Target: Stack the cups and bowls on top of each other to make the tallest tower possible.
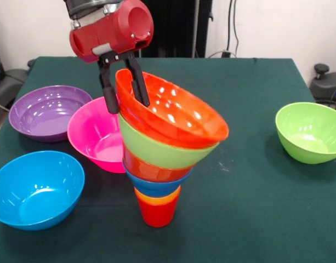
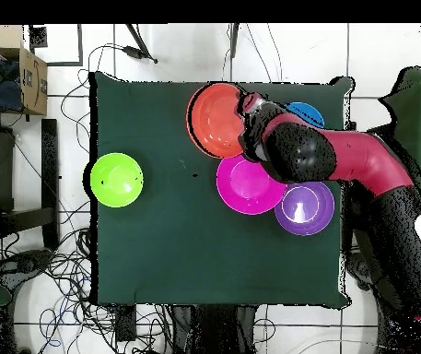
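The tower stands at the front middle of the table. Its red cup is lowest, then the orange cup, a small blue bowl, a small orange-red bowl, a lime green bowl and the large orange-red bowl on top, tilted down to the right. My gripper comes down from above. One finger is outside that bowl's raised rim and the other is inside, with a visible gap between them. From overhead the top bowl shows beside my arm.
A pink bowl sits close behind the tower's left. A purple bowl and a light blue bowl are further left. A second lime green bowl sits alone at the right. The green cloth table ends near the front.
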Available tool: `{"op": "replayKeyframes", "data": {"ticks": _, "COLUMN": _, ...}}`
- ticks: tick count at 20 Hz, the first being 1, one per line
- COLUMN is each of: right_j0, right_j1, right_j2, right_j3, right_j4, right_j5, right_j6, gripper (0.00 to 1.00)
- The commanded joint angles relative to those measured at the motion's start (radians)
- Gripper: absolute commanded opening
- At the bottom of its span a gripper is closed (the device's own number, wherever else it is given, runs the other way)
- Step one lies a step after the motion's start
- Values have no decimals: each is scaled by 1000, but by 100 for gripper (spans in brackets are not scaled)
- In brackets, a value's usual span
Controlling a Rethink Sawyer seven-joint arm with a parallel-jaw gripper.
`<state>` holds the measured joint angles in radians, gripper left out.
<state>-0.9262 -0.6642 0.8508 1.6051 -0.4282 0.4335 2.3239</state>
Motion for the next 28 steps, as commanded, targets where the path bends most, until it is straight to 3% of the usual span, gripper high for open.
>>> {"op": "replayKeyframes", "data": {"ticks": 1, "right_j0": 22, "right_j1": -30, "right_j2": -58, "right_j3": 8, "right_j4": -2, "right_j5": 120, "right_j6": -81, "gripper": 100}}
{"op": "replayKeyframes", "data": {"ticks": 28, "right_j0": 43, "right_j1": -38, "right_j2": -82, "right_j3": 56, "right_j4": -26, "right_j5": 58, "right_j6": -43, "gripper": 100}}
